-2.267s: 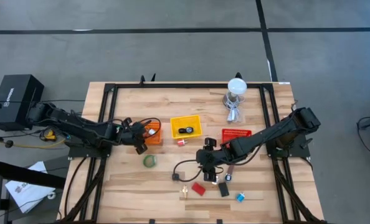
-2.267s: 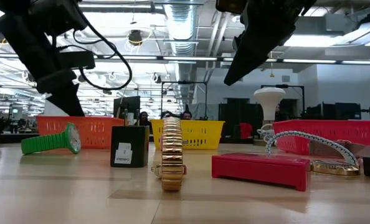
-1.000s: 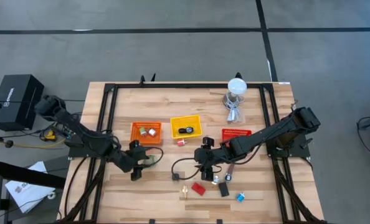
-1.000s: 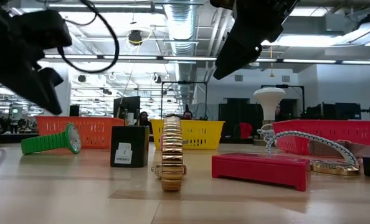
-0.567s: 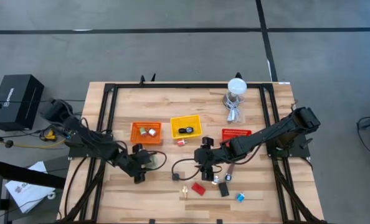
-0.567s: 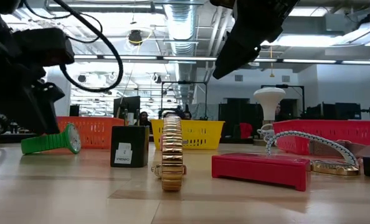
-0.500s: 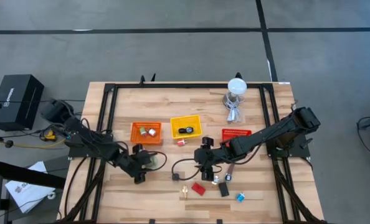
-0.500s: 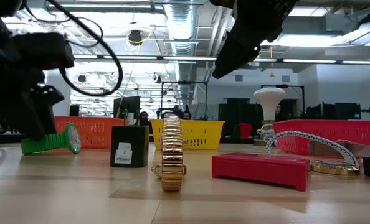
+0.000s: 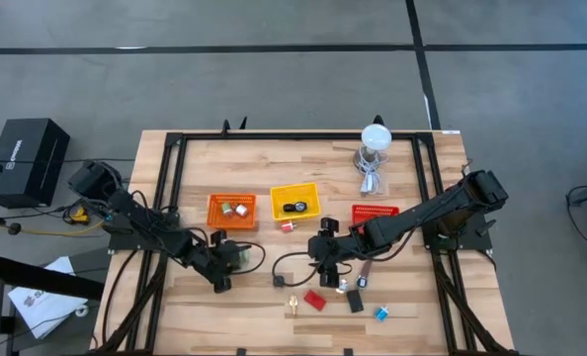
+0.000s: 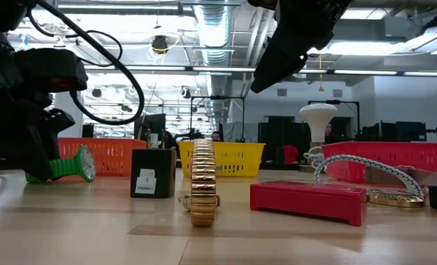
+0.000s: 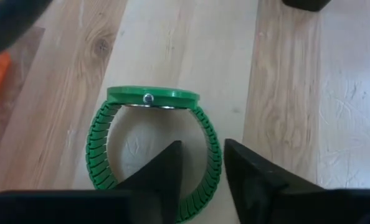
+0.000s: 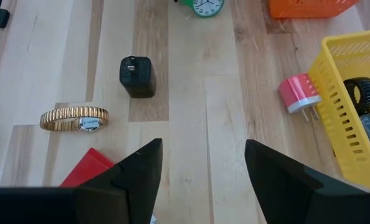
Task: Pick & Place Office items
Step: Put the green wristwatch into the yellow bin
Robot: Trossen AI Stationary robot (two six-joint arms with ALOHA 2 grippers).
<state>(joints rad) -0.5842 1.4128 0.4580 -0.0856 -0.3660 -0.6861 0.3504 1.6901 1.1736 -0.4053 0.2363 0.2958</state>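
Left tool [image 11: 200,163] is down at the counter [image 9: 264,297] with its two fingers [image 11: 166,165] straddling the band of the green watch [image 11: 154,146], one inside the loop and one outside, the gap between them narrow; whether they already pinch the band I cannot tell. That watch stands on edge with its face turned sideways (the face shows plainly in the right wrist view), just in front of the orange bin [image 9: 231,211], which serves as my landmark. To the right of the orange bin sits the yellow bin [image 9: 295,202] with a black watch [image 12: 362,93] in it, and a small red and white plug [image 12: 299,93] lies just off the yellow bin's front corner. Farther right of the orange bin hangs the right tool [image 12: 200,165], above the counter, fingers partly open with nothing between them. Below it, well in front and right of the orange bin, lie a black charger block [image 12: 136,76], a gold watch [image 12: 74,119] and a red block [image 10: 307,200], all apart from each other.
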